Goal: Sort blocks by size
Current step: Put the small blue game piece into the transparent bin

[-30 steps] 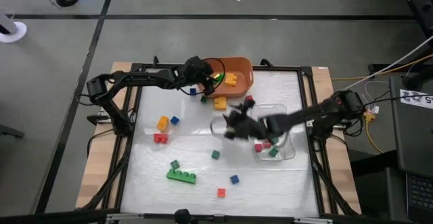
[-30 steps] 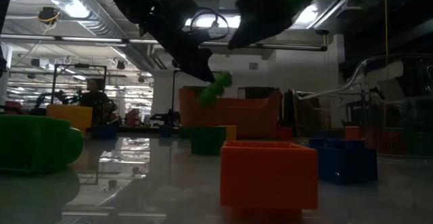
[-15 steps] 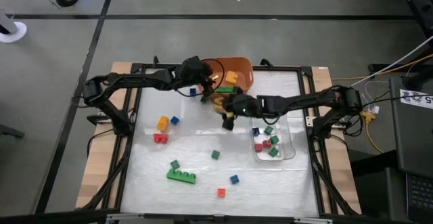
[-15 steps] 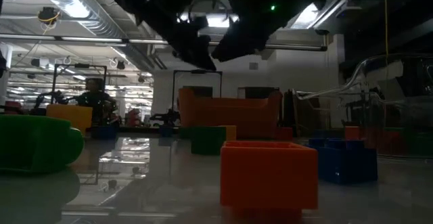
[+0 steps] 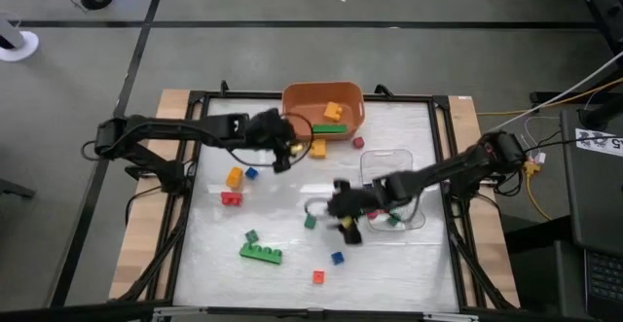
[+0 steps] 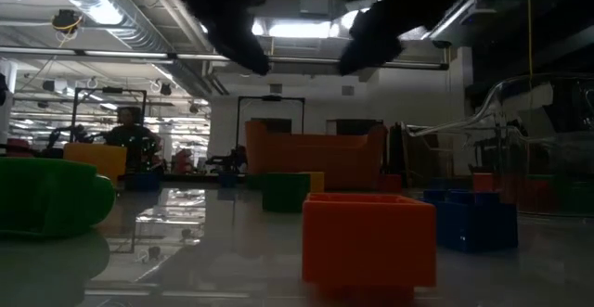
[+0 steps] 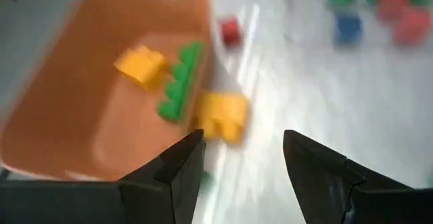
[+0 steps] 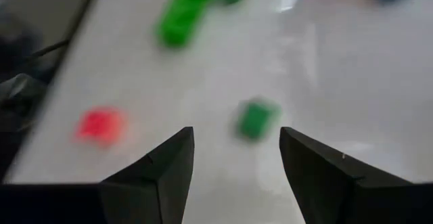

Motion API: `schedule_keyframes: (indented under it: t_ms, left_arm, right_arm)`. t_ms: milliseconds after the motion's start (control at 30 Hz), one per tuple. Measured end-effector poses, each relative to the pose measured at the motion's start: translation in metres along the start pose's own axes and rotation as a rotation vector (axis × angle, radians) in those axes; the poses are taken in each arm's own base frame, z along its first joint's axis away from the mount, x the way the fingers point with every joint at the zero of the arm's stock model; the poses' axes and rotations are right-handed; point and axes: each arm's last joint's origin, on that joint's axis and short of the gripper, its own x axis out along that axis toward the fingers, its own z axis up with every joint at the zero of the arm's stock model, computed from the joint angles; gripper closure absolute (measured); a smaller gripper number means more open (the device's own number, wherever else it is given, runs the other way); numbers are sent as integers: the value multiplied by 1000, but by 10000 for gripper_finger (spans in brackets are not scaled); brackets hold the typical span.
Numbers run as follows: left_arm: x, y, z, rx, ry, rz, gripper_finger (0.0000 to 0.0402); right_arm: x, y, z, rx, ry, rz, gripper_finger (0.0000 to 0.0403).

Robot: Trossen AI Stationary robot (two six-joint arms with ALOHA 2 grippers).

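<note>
My left gripper [image 5: 285, 155] hangs open over the table, just left of and nearer than the orange bin [image 5: 296, 100]. A green brick [image 7: 181, 82] and a yellow-orange brick [image 7: 141, 63] lie in the bin. Another yellow brick [image 5: 317, 148] rests on the table against the bin's near side. My right gripper [image 5: 348, 227] hangs open beside the clear tray [image 5: 414, 166], which holds several small cubes. A green cube [image 8: 256, 119] lies on the table ahead of its fingers. A long green brick [image 5: 261, 254] and loose cubes lie nearer the front.
A yellow block [image 5: 235, 177], a blue cube [image 5: 251, 173] and a red brick [image 5: 231, 198] lie at the left. A blue cube [image 5: 337, 258] and a red cube [image 5: 318, 276] sit near the front edge. Another red cube [image 5: 357, 143] lies between bin and tray.
The green brick that hung at my left gripper's tips over the bin now lies in the bin. My left gripper has drawn back from the bin toward the table's left and near edge. My right gripper swung toward the bin, then toward the near edge.
</note>
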Motion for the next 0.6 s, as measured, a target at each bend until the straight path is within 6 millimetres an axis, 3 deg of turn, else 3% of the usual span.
schedule_keyframes:
  t_ms: [167,300,600]
  left_arm:
    - [-4,-32,-8,22,53,-77,214]
    - [-8,-54,-10,43,49,-131,214]
    - [-19,-86,-9,34,-4,-213,214]
  right_arm:
    - [6,42,-11,-53,22,56,183]
    - [21,61,-25,-96,67,35,183]
    - [50,68,-46,-51,162,15,183]
